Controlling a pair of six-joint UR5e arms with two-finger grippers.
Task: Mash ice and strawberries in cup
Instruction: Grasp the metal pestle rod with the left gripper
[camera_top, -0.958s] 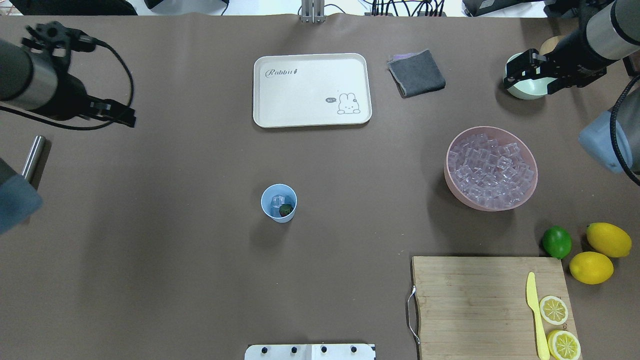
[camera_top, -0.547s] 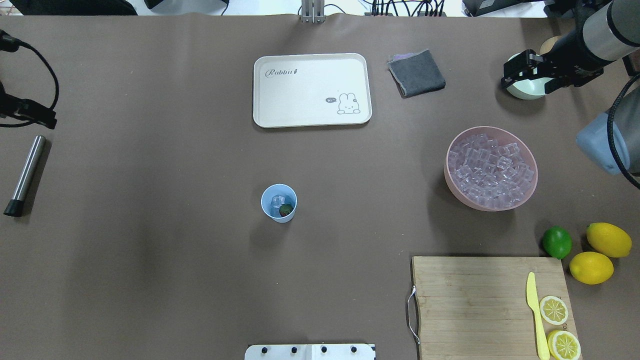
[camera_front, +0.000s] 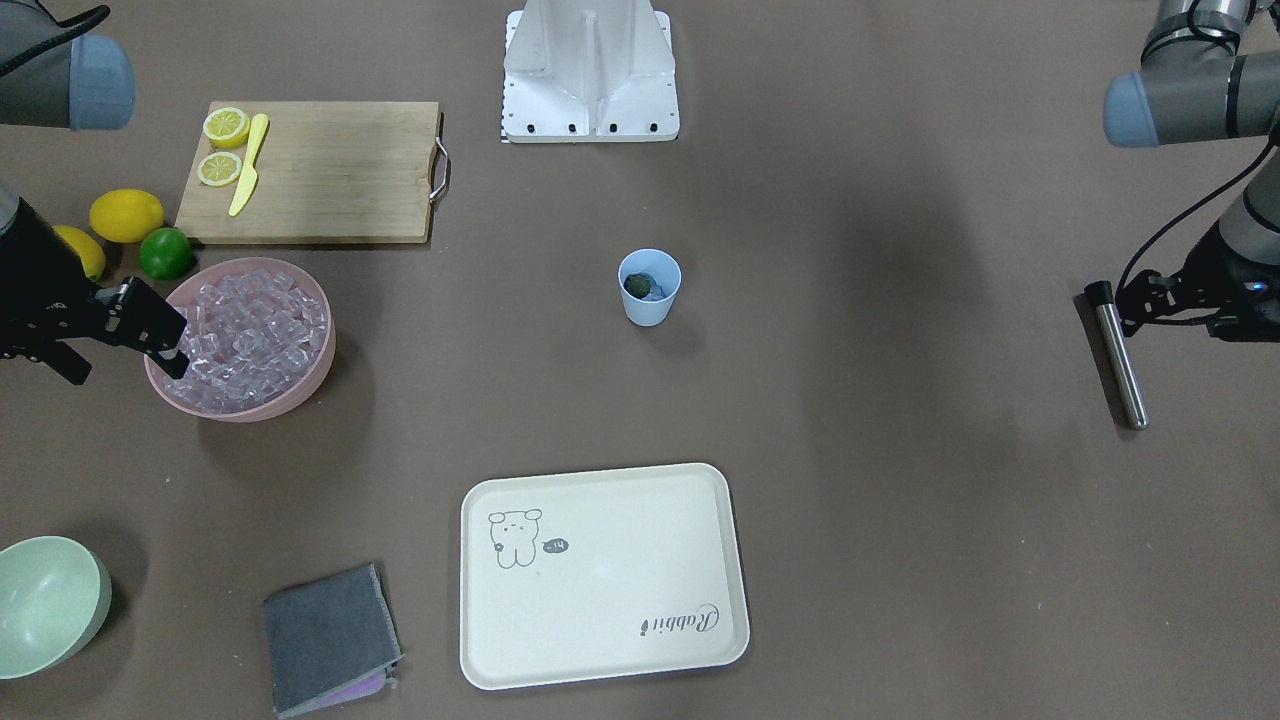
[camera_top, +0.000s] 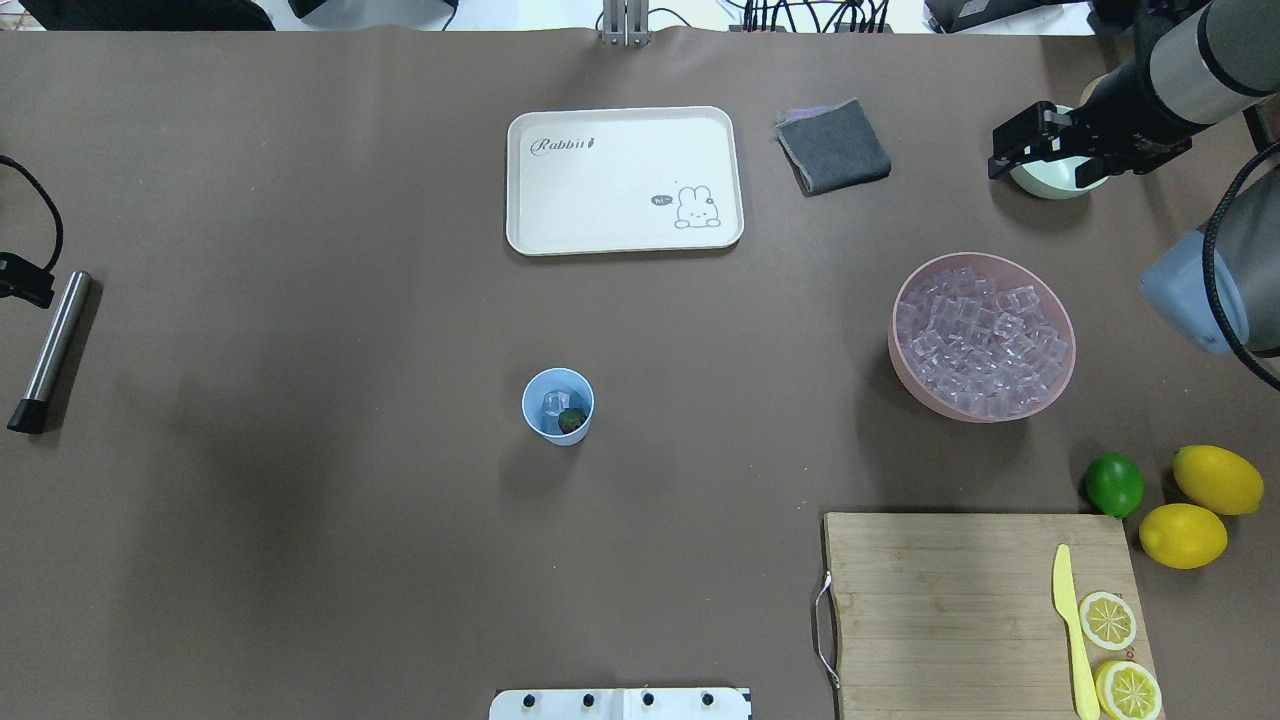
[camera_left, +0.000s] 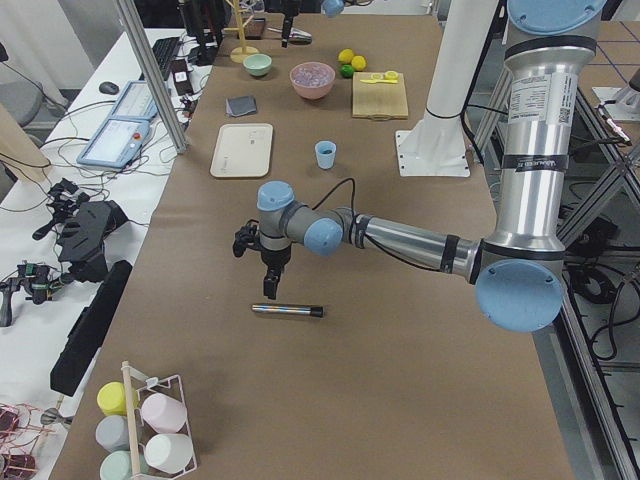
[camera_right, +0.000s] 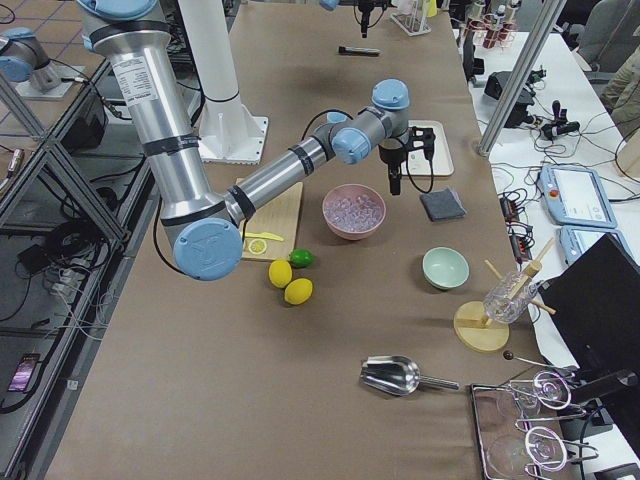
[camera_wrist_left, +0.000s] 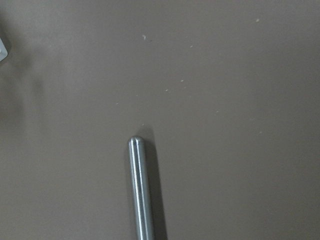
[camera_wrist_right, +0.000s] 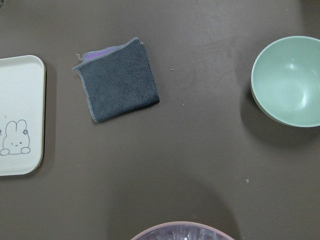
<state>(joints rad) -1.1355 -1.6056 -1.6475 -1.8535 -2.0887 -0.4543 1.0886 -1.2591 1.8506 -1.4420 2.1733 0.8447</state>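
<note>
The brown table carries everything. On it lie a wooden cutting board at the robot's near right and a cream tray at the far middle. The pink bowl on the right side is full of ice. The right gripper hangs in the air near this bowl, its jaws wide apart and holding nothing. The left gripper points down just above one end of a metal rod, which lies flat at the far left. Its jaws are wide apart. The cup stands upright in the middle of the table, well apart from both grippers. Inside it are one ice cube and the strawberry, touching each other, with mostly its green top showing.
</note>
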